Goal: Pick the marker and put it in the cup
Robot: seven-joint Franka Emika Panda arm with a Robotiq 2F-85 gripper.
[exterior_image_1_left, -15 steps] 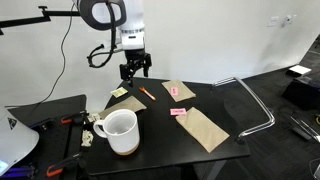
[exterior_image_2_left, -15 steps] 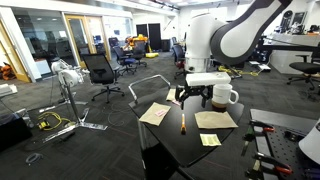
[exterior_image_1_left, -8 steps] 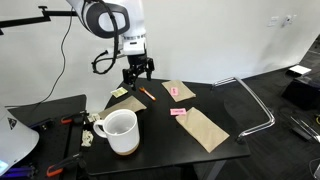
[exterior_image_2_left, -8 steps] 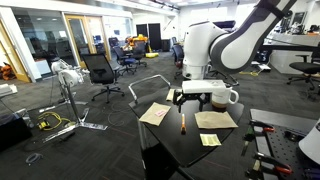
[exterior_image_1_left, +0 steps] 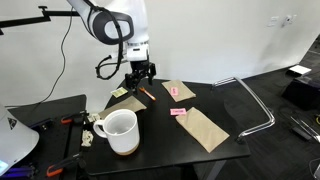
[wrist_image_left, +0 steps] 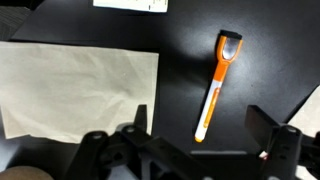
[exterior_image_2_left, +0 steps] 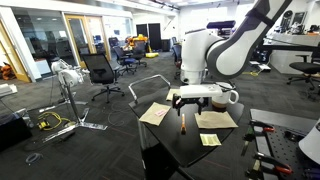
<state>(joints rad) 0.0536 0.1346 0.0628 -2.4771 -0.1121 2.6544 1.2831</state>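
The orange marker [wrist_image_left: 217,88] lies flat on the black table, dark tip at the far end in the wrist view. It also shows in both exterior views [exterior_image_1_left: 146,94] [exterior_image_2_left: 183,122]. My gripper [wrist_image_left: 205,125] is open and empty, with the jaws standing apart on either side of the marker's near end, a little above it. It hangs low over the marker in both exterior views [exterior_image_1_left: 138,76] [exterior_image_2_left: 190,100]. The white cup [exterior_image_1_left: 120,130] stands upright near the table's front corner, apart from the gripper; in an exterior view it is partly hidden behind the arm [exterior_image_2_left: 229,97].
Brown paper sheets [exterior_image_1_left: 206,128] [exterior_image_1_left: 178,91] [wrist_image_left: 80,85] lie on the table, with a small pink piece [exterior_image_1_left: 179,112] and a yellowish note [exterior_image_1_left: 120,92]. Orange-and-black tools [exterior_image_1_left: 68,122] lie on the neighbouring table. A metal frame [exterior_image_1_left: 255,105] stands beyond the table edge.
My gripper has come down and shifted slightly toward the marker, staying open. The marker and cup have not moved.
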